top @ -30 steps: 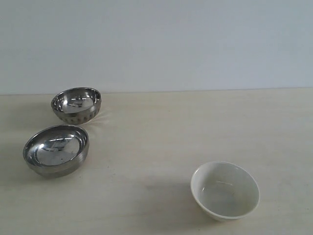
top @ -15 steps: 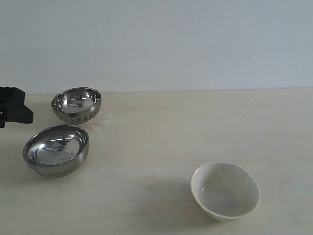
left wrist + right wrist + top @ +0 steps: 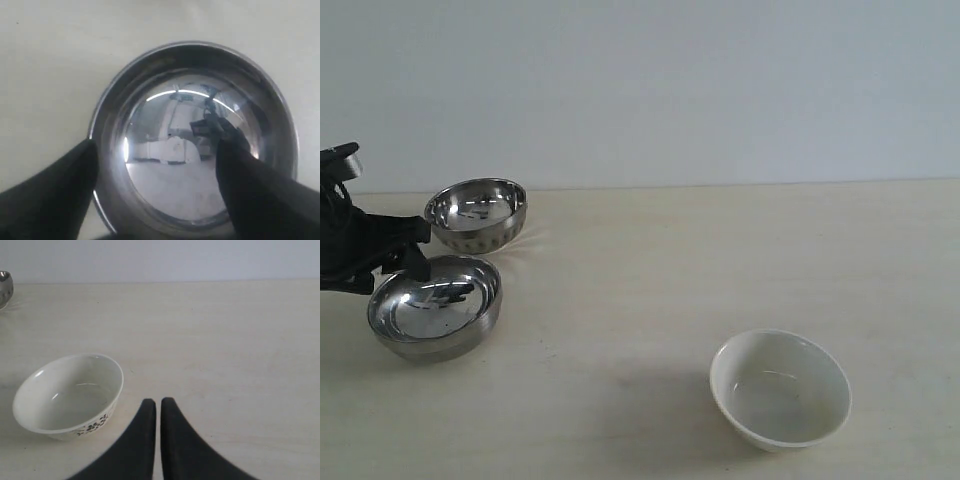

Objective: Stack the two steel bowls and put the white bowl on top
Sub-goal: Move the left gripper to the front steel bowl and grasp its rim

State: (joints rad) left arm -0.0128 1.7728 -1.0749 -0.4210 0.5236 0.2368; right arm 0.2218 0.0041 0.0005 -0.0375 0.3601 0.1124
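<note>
Spread wide and empty, the left fingers (image 3: 55, 195) hover at the plain steel bowl (image 3: 195, 165). In the left wrist view one finger sits just outside the rim and the other over the mirrored hollow, so one side of the bowl's wall lies between them. Whether either finger touches the metal cannot be told. The bowl is round, so it has no long axis to line up with. What the coming grasp seems to turn on is the rim lying between the two fingers as they close.

The dimpled steel bowl (image 3: 477, 213) stands just beyond the plain steel bowl, near it but apart, open side up on the desk (image 3: 650, 280). The white bowl (image 3: 780, 388) rests well apart from the plain steel bowl, across the desk. The right arm is the nearer one to it. The right fingers (image 3: 142, 440) are drawn almost together, gripping nothing, with the white bowl near them.
</note>
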